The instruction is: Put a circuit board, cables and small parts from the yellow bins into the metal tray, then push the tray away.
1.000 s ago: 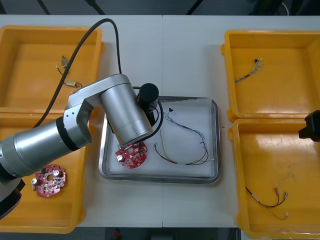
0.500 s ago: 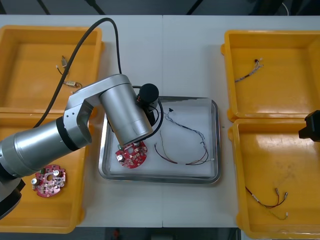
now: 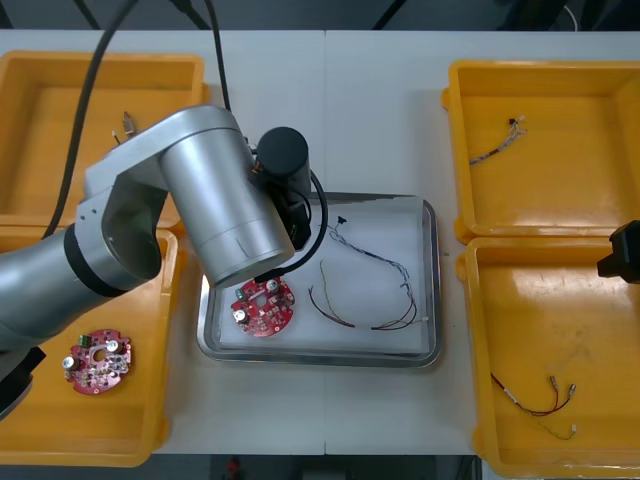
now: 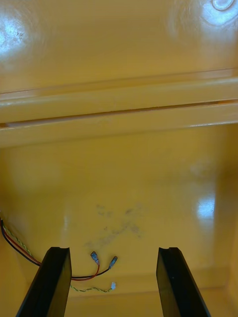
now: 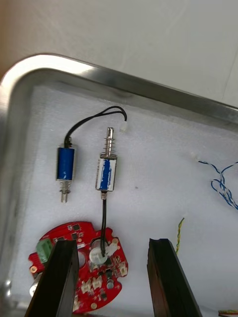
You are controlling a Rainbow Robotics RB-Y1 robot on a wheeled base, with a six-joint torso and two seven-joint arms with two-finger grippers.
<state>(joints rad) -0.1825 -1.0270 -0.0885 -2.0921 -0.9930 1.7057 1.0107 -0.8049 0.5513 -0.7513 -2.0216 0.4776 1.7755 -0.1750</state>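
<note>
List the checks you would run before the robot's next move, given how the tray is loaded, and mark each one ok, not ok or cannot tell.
1. The round red circuit board lies inside the shiny metal tray: ok.
2. Two small metal parts with blue bodies rest on the tray's white lining: ok.
3. The twisted blue and white cable and the red and yellow cable are in the tray: ok.
4. The left claw is open above the board: ok.
5. Clearance between the left claw and the board: cannot tell.
6. The right claw is open, parked over the near right yellow bin: ok.
</note>
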